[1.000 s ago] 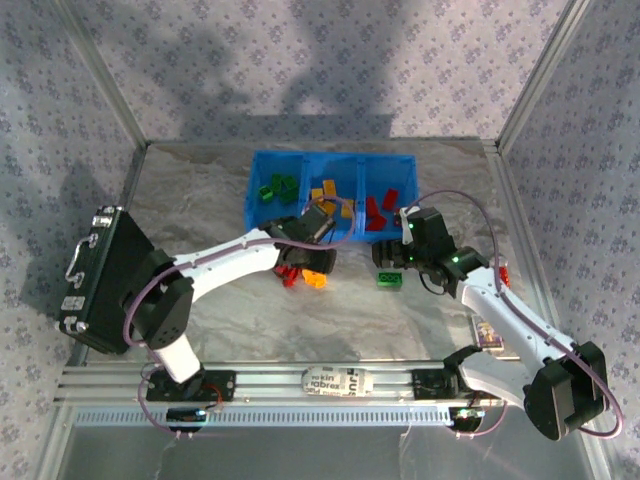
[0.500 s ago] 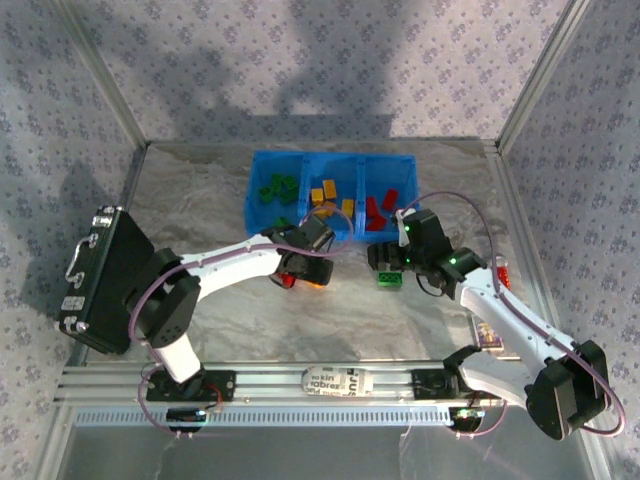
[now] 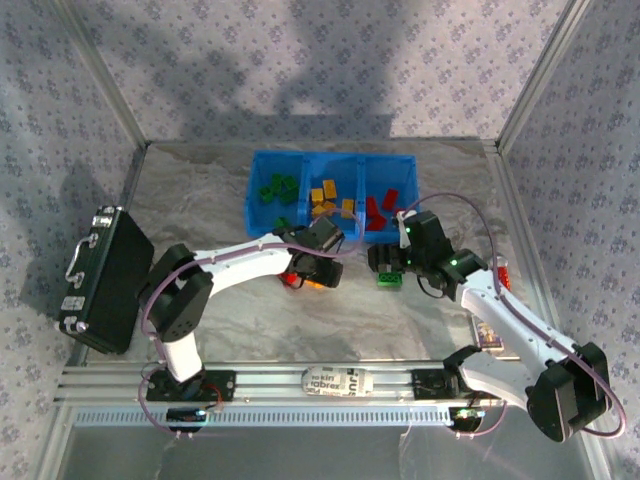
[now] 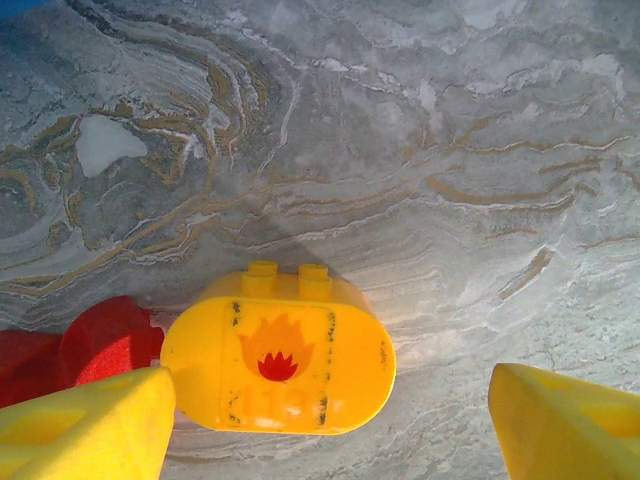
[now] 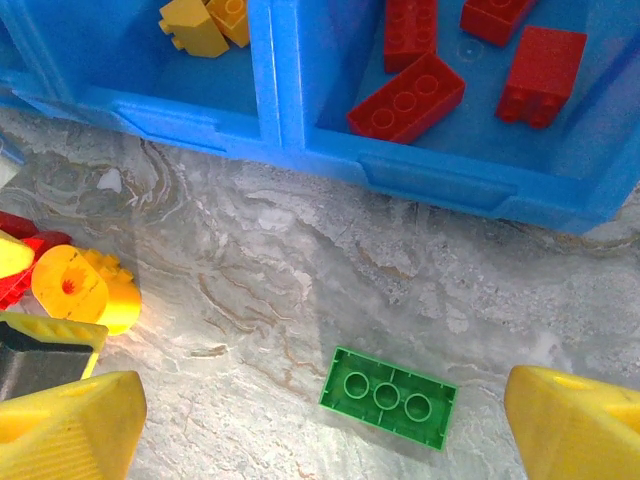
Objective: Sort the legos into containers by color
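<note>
My left jaws are spread around a rounded yellow brick (image 4: 278, 360) on the table (image 4: 420, 150) — it has a red flame print. My right jaws are spread too — a flat green brick (image 5: 388, 396) lies between them, near the blue tray (image 5: 430, 185).

Black case (image 3: 100, 285) with a metal handle (image 3: 76, 262) parked at the marbled bench's (image 3: 400, 330) edge, way off left of the left fingers (image 4: 85, 430).
</note>
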Controlling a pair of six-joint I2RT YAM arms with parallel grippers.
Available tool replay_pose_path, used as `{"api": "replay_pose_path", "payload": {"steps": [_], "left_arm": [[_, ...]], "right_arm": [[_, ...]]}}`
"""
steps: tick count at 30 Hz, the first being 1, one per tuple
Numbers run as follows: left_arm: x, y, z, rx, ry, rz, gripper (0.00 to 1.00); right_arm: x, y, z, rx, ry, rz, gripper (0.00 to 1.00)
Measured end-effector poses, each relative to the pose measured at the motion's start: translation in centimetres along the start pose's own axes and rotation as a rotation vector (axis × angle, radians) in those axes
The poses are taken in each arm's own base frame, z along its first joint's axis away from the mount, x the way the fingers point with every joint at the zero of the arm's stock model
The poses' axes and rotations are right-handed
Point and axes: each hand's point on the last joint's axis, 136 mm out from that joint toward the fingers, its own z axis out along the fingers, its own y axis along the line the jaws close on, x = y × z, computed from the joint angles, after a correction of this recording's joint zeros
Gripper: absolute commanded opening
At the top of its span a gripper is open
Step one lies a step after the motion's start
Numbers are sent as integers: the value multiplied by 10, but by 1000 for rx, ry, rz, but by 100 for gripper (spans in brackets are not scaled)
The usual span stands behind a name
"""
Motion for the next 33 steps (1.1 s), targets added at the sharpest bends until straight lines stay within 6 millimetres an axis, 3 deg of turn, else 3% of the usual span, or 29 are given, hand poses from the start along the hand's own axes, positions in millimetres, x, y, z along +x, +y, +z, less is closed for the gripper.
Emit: {"api": "replay_pose_path", "payload": {"steps": [11,23,33], "left_arm": [[7,10,11,-29,27,-12,82],[4,7,25,-22,29,-16,82],[10,7,42,-34,64,-11,71]], "right_arm": [[2,0,0,0,1,0,95],[1,0,0,0,0,0,95],[1,-1,0,1,0,1,94]]}}
